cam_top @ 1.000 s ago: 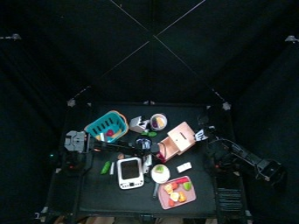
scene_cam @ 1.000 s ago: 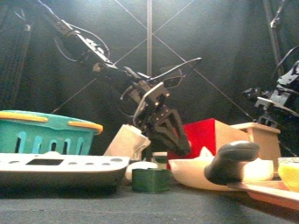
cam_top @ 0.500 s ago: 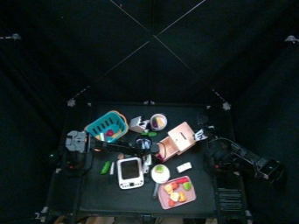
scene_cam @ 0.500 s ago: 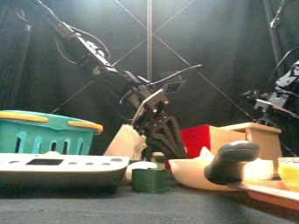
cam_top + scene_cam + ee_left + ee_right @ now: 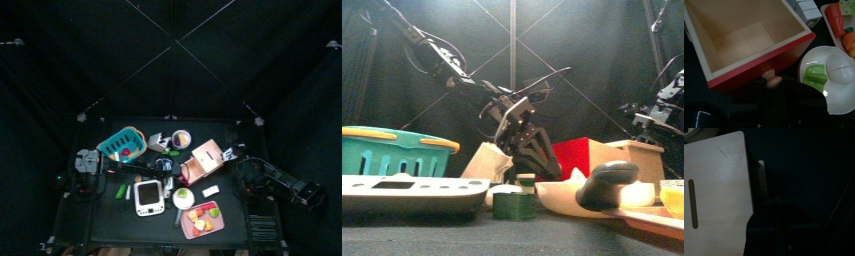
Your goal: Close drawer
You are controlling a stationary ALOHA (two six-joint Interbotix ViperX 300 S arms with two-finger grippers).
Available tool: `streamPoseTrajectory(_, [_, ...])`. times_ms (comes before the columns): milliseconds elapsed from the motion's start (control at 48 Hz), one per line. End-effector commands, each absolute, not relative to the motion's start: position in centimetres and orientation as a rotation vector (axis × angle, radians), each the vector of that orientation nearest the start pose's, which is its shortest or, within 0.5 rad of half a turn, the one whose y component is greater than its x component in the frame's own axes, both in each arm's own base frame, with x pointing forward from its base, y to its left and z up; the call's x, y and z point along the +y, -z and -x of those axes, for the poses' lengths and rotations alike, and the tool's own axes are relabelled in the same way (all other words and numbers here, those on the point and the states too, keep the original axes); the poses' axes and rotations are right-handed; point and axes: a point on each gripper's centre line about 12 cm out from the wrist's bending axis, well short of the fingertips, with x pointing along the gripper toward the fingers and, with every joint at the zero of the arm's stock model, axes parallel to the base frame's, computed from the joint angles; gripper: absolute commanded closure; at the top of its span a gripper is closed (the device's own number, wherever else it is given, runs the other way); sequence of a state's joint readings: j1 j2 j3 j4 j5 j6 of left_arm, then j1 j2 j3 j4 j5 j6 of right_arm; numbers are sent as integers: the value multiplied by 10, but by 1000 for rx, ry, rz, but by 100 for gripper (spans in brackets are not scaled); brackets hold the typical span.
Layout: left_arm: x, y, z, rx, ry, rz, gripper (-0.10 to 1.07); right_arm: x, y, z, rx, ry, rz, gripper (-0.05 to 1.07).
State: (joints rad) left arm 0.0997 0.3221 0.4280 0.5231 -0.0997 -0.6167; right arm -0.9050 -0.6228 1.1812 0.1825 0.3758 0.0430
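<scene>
Clearly we are at the approach step: the drawer (image 5: 747, 37) is pulled out, its pale wooden inside empty and its red front facing our left gripper (image 5: 774, 102), with the small knob (image 5: 771, 78) between the jaws' tips. From above, the drawer (image 5: 205, 157) sits a little right of the table's middle, at about 3 o'clock from the teal basket (image 5: 122, 143).

Going left to right in the front view, we see the basket (image 5: 393, 150), then the left arm's gripper (image 5: 520, 135) hanging down behind the clutter, then the red drawer front (image 5: 583, 155) and the tan cabinet (image 5: 639, 160).

We judge the next move is to set the gripper against the red front, around the knob, and push the drawer straight back into the cabinet, staying square so it doesn't jam.

Left jaws stand moderately wide and hold nothing; whether they touch the knob, we cannot tell. The right arm rests at the cabinet's 3 o'clock side; its wrist view is too dark to read its jaws.
</scene>
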Motion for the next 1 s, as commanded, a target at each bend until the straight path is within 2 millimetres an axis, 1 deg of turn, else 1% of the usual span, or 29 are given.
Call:
streamPoseTrajectory(0, [63, -137, -463, 607, -128, 161, 56, -147, -162, -138, 744, 827, -609, 99])
streamPoseTrajectory(125, [62, -138, -458, 620, -132, 161, 56, -145, -179, -140, 677, 814, -577, 99])
streamPoseTrajectory(271, [60, -144, -451, 617, -134, 159, 56, -138, -198, -143, 601, 784, -537, 99])
streamPoseTrajectory(417, [59, -142, -448, 624, -132, 159, 56, -131, -210, -146, 573, 746, -508, 99])
streamPoseTrajectory(500, [59, -140, -449, 627, -132, 159, 56, -131, -210, -145, 578, 749, -504, 99])
streamPoseTrajectory(688, [59, -133, -449, 643, -133, 160, 56, -132, -201, -141, 631, 763, -536, 99])
streamPoseTrajectory(833, [57, -133, -449, 645, -129, 160, 56, -135, -200, -138, 642, 783, -550, 99])
streamPoseTrajectory(979, [54, -128, -448, 655, -127, 170, 56, -139, -199, -130, 669, 818, -547, 99])
